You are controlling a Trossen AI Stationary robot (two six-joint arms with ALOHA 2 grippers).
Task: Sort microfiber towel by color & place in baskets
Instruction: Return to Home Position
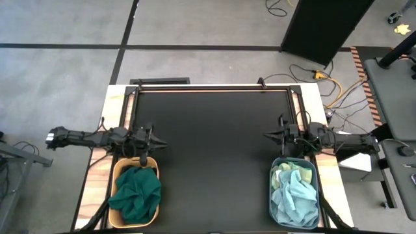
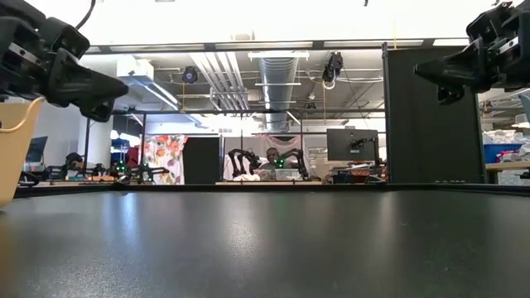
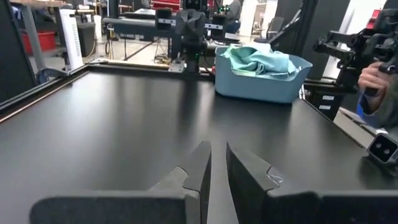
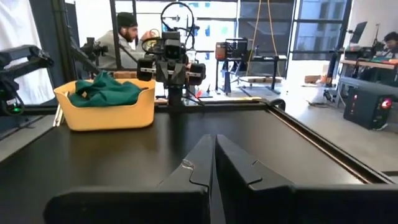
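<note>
An orange-yellow basket (image 1: 117, 209) stands at the table's near left with a dark green towel (image 1: 138, 193) bunched inside it. A grey-blue basket (image 1: 276, 207) stands at the near right, filled with light blue (image 1: 298, 195) and pale yellow-green towels (image 1: 285, 172). My left gripper (image 1: 158, 143) hovers just beyond the orange-yellow basket's far end, shut and empty. My right gripper (image 1: 268, 136) hovers beyond the grey-blue basket's far end, shut and empty. The right wrist view shows the orange-yellow basket (image 4: 112, 112) with the green towel (image 4: 106, 90); the left wrist view shows the grey-blue basket (image 3: 261, 84) with the light towels (image 3: 258, 61).
The black tabletop (image 1: 214, 149) stretches between both arms. A metal rail (image 1: 211, 86) runs along the far edge. People sit in the room beyond the table (image 2: 271, 157), and a person's hand (image 3: 373, 78) shows past the table's near side.
</note>
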